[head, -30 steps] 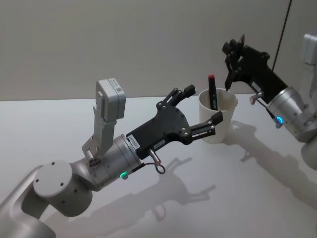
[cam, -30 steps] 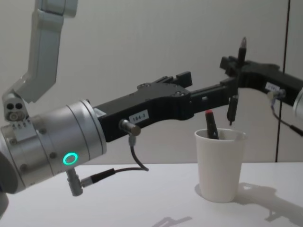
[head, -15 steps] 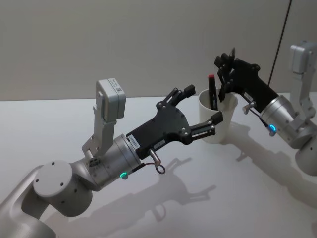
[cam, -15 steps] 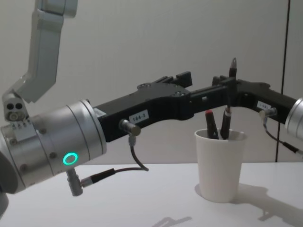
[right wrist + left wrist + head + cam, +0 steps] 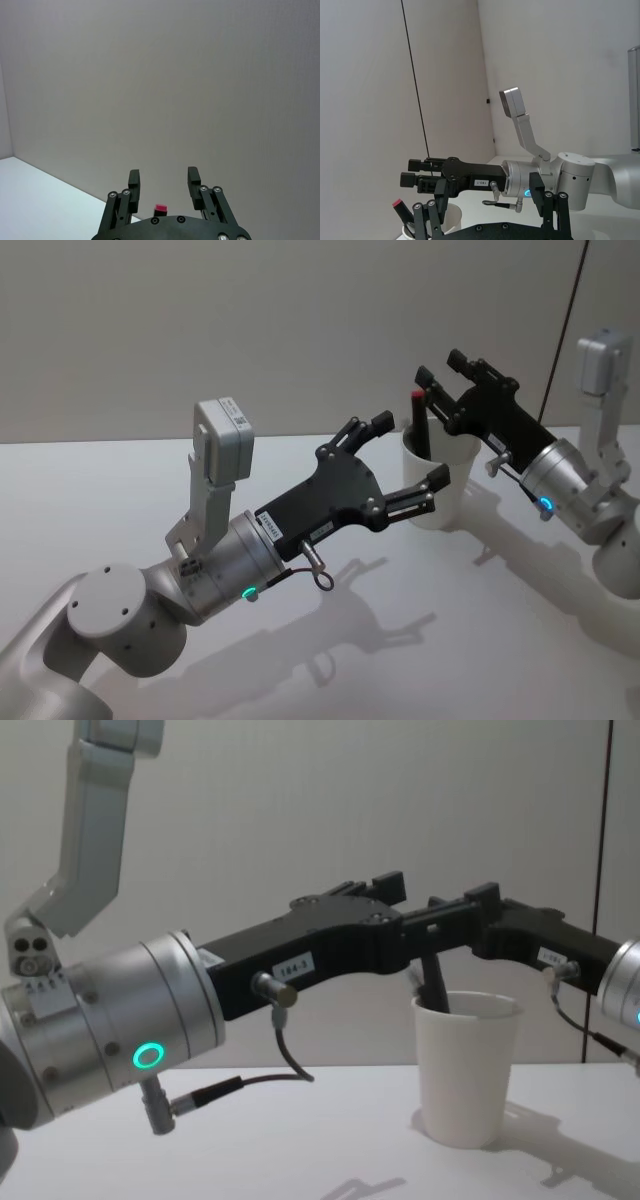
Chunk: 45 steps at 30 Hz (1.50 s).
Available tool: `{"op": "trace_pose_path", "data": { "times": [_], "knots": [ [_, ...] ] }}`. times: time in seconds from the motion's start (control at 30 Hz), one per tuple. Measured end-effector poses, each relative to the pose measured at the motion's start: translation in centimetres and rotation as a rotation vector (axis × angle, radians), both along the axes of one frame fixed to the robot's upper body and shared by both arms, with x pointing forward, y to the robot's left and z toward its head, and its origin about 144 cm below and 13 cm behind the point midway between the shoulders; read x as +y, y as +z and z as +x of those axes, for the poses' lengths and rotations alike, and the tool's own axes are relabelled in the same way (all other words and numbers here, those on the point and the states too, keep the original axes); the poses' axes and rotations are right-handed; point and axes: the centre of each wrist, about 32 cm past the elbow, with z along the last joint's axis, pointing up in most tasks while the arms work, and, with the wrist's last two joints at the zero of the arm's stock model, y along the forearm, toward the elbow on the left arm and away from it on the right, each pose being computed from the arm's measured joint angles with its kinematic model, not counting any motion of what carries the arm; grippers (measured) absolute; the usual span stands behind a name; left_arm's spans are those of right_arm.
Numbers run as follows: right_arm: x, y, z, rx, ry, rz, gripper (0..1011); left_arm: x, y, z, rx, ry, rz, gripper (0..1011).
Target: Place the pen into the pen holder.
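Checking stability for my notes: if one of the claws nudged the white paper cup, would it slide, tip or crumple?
Probably tip: the pen holder is tall, tapers to a narrow base, and its pen leans on the rim. Its thin paper wall would likely dent if squeezed. The open left claw flanks it; the open right claw hovers above.

Left arm reaching forward and up from the lower left, forearm rising toward the middle, wrist camera block standing above it. Left gripper [image 5: 402,458] held level in mid-air, fingers [image 5: 432,480] spread wide, nothing between them. Right arm coming in from the right edge, wrist ring lit blue-green, forearm angled up and inward. Right gripper [image 5: 440,372] raised, pointing toward the left one, fingers [image 5: 134,182] parted and empty.
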Motion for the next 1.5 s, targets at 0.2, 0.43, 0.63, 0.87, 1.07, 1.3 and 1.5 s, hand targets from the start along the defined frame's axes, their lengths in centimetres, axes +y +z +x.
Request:
{"op": "trace_pose_path", "data": {
  "times": [0.2, 0.43, 0.63, 0.87, 1.07, 1.3, 1.5],
  "knots": [
    [0.0, -0.1, 0.0, 0.003, 0.001, -0.001, 728, 0.0, 0.0, 0.0, 0.000, 0.000, 0.000, 1001],
    [0.0, -0.1, 0.0, 0.004, 0.002, -0.001, 940, 0.0, 0.0, 0.0, 0.000, 0.000, 0.000, 1001],
    [-0.2, 0.0, -0.2, -0.002, 0.000, 0.015, 1002, 0.0, 0.0, 0.0, 0.000, 0.000, 0.000, 1001],
    [-0.7, 0.7, -0.8, -0.020, -0.022, 0.049, 1001, 0.0, 0.0, 0.0, 0.000, 0.000, 0.000, 1001],
    [-1.4, 1.4, -1.6, -0.035, -0.046, 0.075, 1002, 0.0, 0.0, 0.0, 0.000, 0.000, 0.000, 1001],
    [-1.7, 1.8, -2.2, -0.042, -0.061, 0.089, 1001, 0.0, 0.0, 0.0, 0.000, 0.000, 0.000, 1001],
    [-1.7, 1.7, -2.6, -0.033, -0.070, 0.085, 1002, 0.0, 0.0, -0.1, 0.004, 0.020, 0.007, 1001]
  ]
}}
